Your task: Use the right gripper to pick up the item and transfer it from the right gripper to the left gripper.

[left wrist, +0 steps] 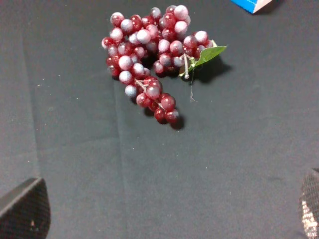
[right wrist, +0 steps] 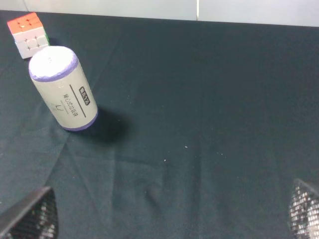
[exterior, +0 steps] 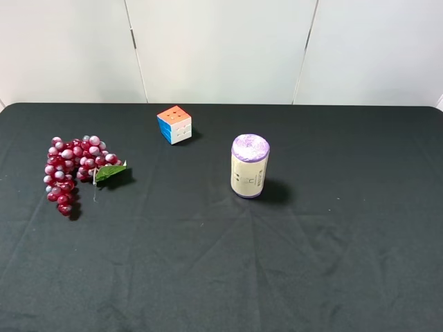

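The bunch of dark-red and pale pink grapes (exterior: 71,166) with a green leaf (exterior: 111,173) lies on the black cloth at the left of the table. It also shows in the left wrist view (left wrist: 149,55), well ahead of my left gripper (left wrist: 167,216). That gripper's two fingertips (left wrist: 25,211) stand far apart with nothing between them. My right gripper (right wrist: 167,216) is also open and empty, its fingertips (right wrist: 30,216) wide apart over bare cloth. The grapes do not show in the right wrist view. Neither gripper shows in the exterior high view.
A colourful puzzle cube (exterior: 174,124) sits at the back of the table, left of centre. A cream cylinder with a purple top (exterior: 249,166) stands upright near the middle, also in the right wrist view (right wrist: 63,88). A white wall runs behind the table.
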`<state>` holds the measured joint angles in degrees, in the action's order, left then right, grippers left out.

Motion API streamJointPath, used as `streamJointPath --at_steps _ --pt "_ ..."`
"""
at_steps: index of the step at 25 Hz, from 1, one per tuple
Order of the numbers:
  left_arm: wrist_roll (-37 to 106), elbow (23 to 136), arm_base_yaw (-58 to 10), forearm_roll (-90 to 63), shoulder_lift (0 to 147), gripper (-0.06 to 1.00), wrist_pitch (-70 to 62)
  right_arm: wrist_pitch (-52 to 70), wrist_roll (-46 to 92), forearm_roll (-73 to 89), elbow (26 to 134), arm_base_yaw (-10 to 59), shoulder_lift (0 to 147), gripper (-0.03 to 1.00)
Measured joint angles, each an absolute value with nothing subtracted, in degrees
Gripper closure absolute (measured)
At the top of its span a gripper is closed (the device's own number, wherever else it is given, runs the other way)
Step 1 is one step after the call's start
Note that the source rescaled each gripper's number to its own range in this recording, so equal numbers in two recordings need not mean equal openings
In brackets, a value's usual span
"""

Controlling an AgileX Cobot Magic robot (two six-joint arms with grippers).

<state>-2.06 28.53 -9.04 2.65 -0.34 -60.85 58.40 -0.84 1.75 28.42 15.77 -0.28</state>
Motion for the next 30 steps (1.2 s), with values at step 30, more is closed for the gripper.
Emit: streamJointPath --at_steps 30 --pt "-2.1 28.5 -2.1 3.5 -0.3 -0.05 -60.9 58.5 -0.8 2.0 28.4 0.0 -0.3 -0.03"
